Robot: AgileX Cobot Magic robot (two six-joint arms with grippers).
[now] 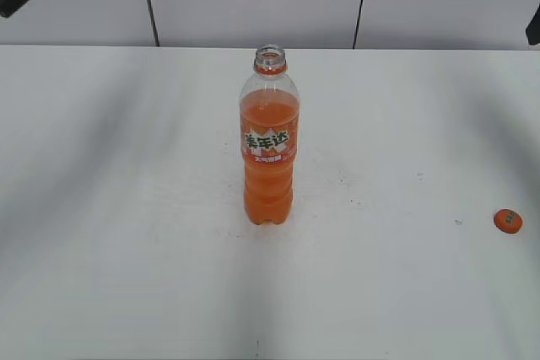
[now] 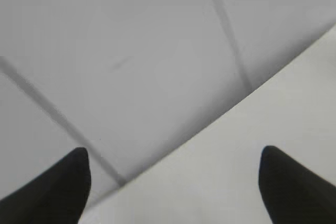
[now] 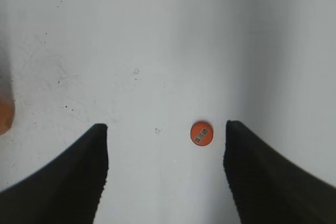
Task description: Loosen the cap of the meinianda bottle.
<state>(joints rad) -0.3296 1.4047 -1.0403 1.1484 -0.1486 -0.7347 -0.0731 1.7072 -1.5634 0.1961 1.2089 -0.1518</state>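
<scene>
The right gripper (image 3: 165,129) hangs high above the table (image 1: 126,250) with its jaws spread wide and nothing between them; the cap (image 3: 201,132) lies flat on the table below, near the right fingertip. The left gripper (image 2: 173,156) is likewise wide apart and empty, facing the wall. The bottle (image 1: 269,141) stands upright mid-table, uncapped, roughly two-thirds full of orange drink, well apart from the cap.

Meinianda bottle (image 1: 270,141): clear glossy plastic. Cap (image 1: 508,221): smooth orange plastic. Worktop (image 1: 126,208): matt white, lightly scuffed.
</scene>
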